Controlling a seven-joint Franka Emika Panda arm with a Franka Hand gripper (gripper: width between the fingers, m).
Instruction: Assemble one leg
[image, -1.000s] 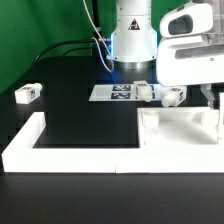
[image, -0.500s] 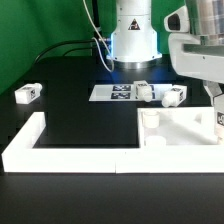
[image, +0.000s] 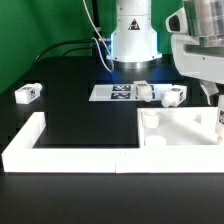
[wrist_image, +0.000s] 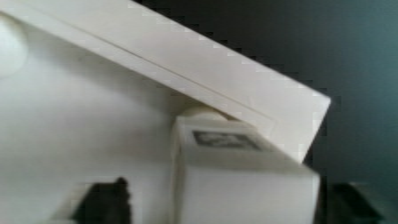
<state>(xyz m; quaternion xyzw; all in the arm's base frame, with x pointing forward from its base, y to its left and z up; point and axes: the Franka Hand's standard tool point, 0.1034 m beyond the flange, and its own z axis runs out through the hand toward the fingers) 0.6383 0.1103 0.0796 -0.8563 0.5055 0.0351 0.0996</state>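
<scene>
The white square tabletop (image: 185, 127) lies flat at the exterior view's right, and it fills much of the wrist view (wrist_image: 89, 120). A white leg (wrist_image: 237, 175) with a marker tag stands at the tabletop's corner. My gripper (wrist_image: 222, 205) is open, with one dark fingertip (wrist_image: 107, 200) on each side of the leg and a gap to it on both sides. In the exterior view the gripper (image: 218, 112) is low at the tabletop's near right corner, partly cut off by the frame edge.
Two loose white legs (image: 172, 96) (image: 146, 91) lie behind the tabletop beside the marker board (image: 118, 92). Another leg (image: 28, 93) lies at the far left. A white U-shaped fence (image: 30, 140) runs along the front. The robot base (image: 133, 40) stands behind.
The gripper has turned and still sits at the tabletop's right corner. The loose legs have not moved.
</scene>
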